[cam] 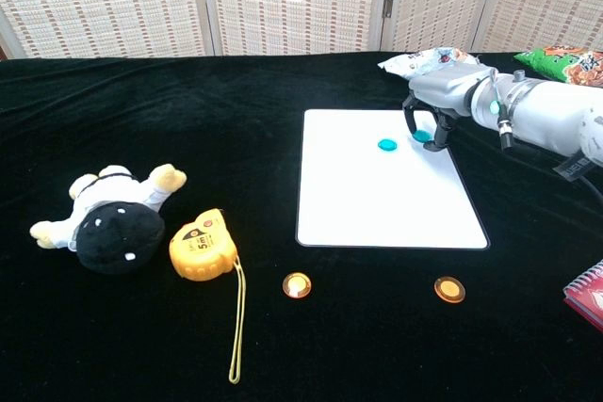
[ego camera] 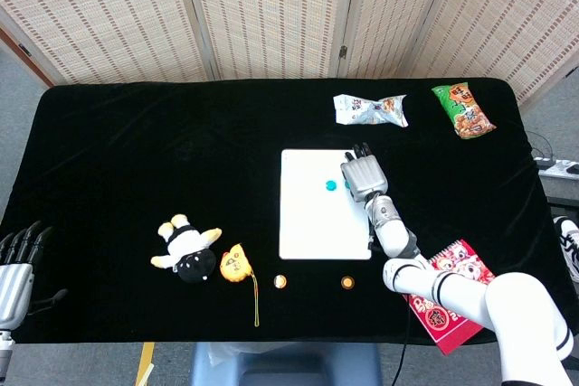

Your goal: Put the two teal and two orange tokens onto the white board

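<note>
Left hand (ego camera: 16, 268) sits at the near left edge of the counter (ego camera: 136, 160), fingers spread, holding nothing. Next come a plush toy (cam: 108, 214) and a yellow tape measure (cam: 201, 247). Two orange tokens (cam: 297, 284) (cam: 449, 289) lie on the black cloth, just in front of the white board (cam: 377, 204). One teal token (cam: 386, 145) lies on the board. Right hand (cam: 435, 105) hangs over the board's far right part, fingers pointing mostly forward, pinching the second teal token (cam: 420, 136).
</note>
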